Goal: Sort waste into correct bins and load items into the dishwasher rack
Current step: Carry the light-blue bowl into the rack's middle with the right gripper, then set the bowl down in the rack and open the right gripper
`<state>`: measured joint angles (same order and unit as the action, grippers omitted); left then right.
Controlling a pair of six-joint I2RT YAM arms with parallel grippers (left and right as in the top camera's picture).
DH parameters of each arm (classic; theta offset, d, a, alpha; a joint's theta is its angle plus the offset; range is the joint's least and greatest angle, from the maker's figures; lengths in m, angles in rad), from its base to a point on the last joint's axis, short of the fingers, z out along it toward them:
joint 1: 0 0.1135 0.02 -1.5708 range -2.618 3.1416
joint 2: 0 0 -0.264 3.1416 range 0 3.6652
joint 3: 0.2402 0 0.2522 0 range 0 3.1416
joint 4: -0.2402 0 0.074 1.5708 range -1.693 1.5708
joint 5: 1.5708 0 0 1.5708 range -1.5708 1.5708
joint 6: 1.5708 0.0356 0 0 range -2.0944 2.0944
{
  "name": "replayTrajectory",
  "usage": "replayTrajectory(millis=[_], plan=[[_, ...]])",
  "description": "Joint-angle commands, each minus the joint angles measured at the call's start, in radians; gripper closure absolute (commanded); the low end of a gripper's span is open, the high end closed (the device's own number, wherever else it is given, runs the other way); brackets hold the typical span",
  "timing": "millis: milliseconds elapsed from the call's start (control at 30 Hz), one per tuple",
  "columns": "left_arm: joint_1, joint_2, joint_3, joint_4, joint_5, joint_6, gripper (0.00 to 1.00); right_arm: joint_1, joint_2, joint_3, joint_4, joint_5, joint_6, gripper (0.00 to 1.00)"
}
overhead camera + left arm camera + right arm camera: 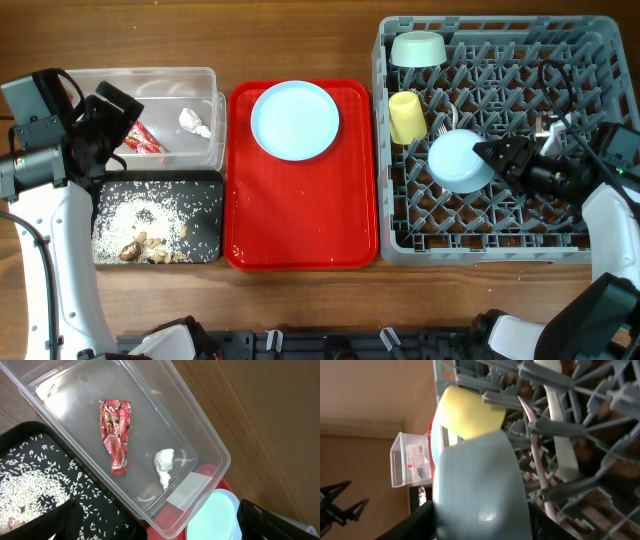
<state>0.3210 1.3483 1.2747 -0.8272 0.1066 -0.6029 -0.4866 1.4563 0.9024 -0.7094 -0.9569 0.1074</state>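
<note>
I see my left gripper (pixel 157 514) hanging over the clear plastic box-shaped tub (pixel 205 80) at the far left of the table. Its two fingers (pixel 62 520) are spread wide and have nothing in them. In the tub lie the small red crinkled wrapper (pixel 115 432) and, just to the right of it, the crumpled white tissue scrap (pixel 164 464). They do not touch.

Right beside the tub, on the near side, is the shallow black tray (pixel 205 185). It has the loose white rice grains (pixel 135 215) in it, with the brownish food bits (pixel 145 250) at its near edge.

In the middle of the table is the flat red serving tray (pixel 300 220). The large light-blue round plate (pixel 295 120) sits at its far end.

On the right is the big square grey plastic rack (pixel 520 40). My right gripper (pixel 495 155) is opening at the edge of the small light-blue bowl (pixel 458 160), which is in the left part of the rack. The small yellow cup (pixel 406 117) lies on its side just left of and beyond the bowl. The pale green bowl (pixel 418 48) is in the far left corner. A thin white plastic piece of cutlery (pixel 536 455) lies among the pegs next to the cup; I cannot tell if it is the spoon or the fork.
</note>
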Motion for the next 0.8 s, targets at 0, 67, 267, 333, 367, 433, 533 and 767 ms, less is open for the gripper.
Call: replayTrajectory(millis=[0,67,267,333,367,433,533,767], plan=[[0.005,-0.006,0.008,0.002,0.005,0.016,0.00,0.008,0.021,-0.033,-0.042,0.150,-0.004,0.44],[0.005,-0.006,0.008,0.002,0.005,0.016,0.00,0.008,0.021,-0.033,-0.042,0.143,-0.003,0.51],[0.005,-0.006,0.008,0.002,0.005,0.016,0.00,0.008,0.021,-0.033,-0.043,0.042,-0.003,0.70],[0.005,-0.006,0.008,0.002,0.005,0.016,0.00,0.008,0.021,-0.033,-0.044,0.039,-0.003,0.56],[0.005,-0.006,0.008,0.002,0.005,0.016,0.00,0.008,0.021,-0.033,-0.044,0.039,-0.003,0.55],[0.005,-0.006,0.008,0.002,0.005,0.016,0.00,0.008,0.021,-0.033,-0.041,0.038,-0.003,0.53],[0.005,-0.006,0.008,0.002,0.005,0.016,0.00,0.008,0.021,-0.033,-0.018,0.020,-0.002,0.51],[0.005,-0.006,0.008,0.002,0.005,0.016,0.00,0.010,-0.008,0.175,-0.047,-0.060,-0.002,0.41]])
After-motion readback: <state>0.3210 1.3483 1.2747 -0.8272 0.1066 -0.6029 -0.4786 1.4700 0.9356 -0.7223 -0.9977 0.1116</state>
